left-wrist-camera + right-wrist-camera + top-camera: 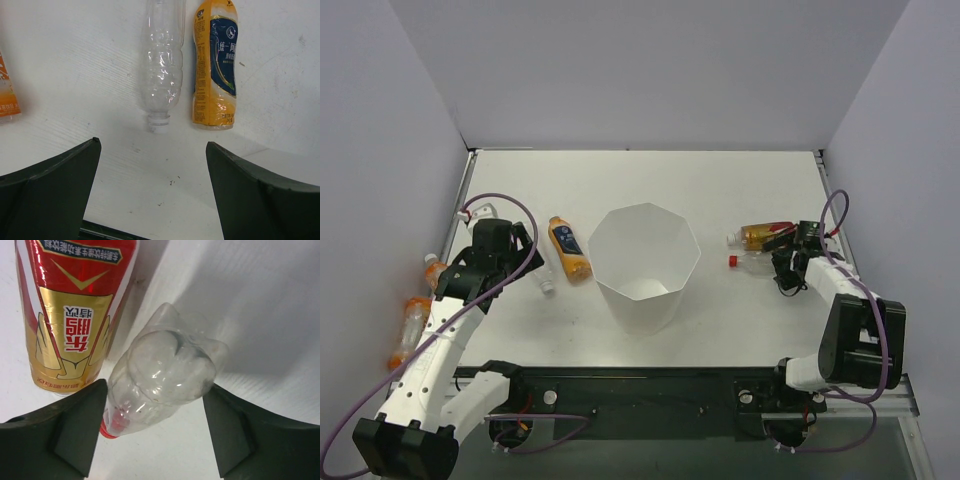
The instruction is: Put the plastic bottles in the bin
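Observation:
The white faceted bin [645,262] stands upright at mid-table. My left gripper [515,250] [152,145] is open and empty, hovering just short of a clear empty bottle [542,280] [162,65] and an orange bottle with a dark blue label [568,248] [215,65], both lying left of the bin. My right gripper [782,262] [155,385] is open, its jaws on either side of a clear red-capped bottle [752,263] [165,370] lying on the table, close to it on both sides. A red-labelled bottle [765,235] [75,310] lies right beside it.
Two more orange bottles [432,268] [410,330] lie along the left table edge by the wall; one shows at the left of the left wrist view [6,90]. Grey walls enclose the left, back and right. A black rail [650,385] runs along the near edge.

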You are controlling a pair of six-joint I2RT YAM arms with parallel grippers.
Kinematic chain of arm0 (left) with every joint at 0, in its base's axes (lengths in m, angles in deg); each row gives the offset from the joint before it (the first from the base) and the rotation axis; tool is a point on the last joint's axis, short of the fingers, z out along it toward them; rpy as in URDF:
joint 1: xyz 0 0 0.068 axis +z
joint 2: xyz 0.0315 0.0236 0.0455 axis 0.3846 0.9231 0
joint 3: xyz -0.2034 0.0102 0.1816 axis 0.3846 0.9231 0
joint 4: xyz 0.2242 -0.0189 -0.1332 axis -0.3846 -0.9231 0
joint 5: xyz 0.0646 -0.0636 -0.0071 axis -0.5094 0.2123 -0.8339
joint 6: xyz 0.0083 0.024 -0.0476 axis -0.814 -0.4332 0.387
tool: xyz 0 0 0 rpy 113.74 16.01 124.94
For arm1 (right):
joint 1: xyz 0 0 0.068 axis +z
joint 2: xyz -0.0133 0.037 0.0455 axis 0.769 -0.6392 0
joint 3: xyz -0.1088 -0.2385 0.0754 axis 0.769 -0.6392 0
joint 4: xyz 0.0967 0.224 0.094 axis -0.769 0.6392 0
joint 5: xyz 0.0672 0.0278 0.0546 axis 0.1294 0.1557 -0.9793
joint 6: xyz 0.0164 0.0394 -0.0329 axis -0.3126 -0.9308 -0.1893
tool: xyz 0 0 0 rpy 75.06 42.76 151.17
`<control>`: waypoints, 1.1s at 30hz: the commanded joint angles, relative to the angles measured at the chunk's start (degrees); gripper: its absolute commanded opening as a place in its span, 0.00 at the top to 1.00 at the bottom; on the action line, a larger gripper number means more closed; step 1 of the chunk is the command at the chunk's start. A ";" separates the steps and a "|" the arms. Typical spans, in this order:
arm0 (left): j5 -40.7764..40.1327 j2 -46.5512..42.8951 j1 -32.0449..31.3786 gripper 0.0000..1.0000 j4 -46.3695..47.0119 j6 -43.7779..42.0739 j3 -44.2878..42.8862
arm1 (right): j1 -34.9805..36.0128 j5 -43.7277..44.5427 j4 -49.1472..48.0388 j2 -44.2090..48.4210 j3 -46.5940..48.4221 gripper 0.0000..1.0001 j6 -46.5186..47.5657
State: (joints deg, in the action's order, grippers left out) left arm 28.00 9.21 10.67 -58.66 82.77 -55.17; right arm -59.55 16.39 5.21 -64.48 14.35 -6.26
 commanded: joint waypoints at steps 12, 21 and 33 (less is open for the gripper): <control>0.69 -0.72 0.34 0.03 1.17 -2.04 -2.64 | -0.48 7.28 14.51 23.58 -3.22 0.60 6.43; -0.54 2.08 0.52 0.03 -0.50 -0.73 -3.34 | 5.91 8.33 23.23 33.26 19.98 0.61 10.74; -1.33 1.21 0.96 0.03 -2.96 1.74 -2.03 | 43.09 18.62 20.33 24.57 42.49 0.61 21.01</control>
State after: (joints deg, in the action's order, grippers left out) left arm 27.89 12.01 10.91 -60.50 83.17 -56.22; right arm -27.70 30.13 26.37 -35.63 55.38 8.67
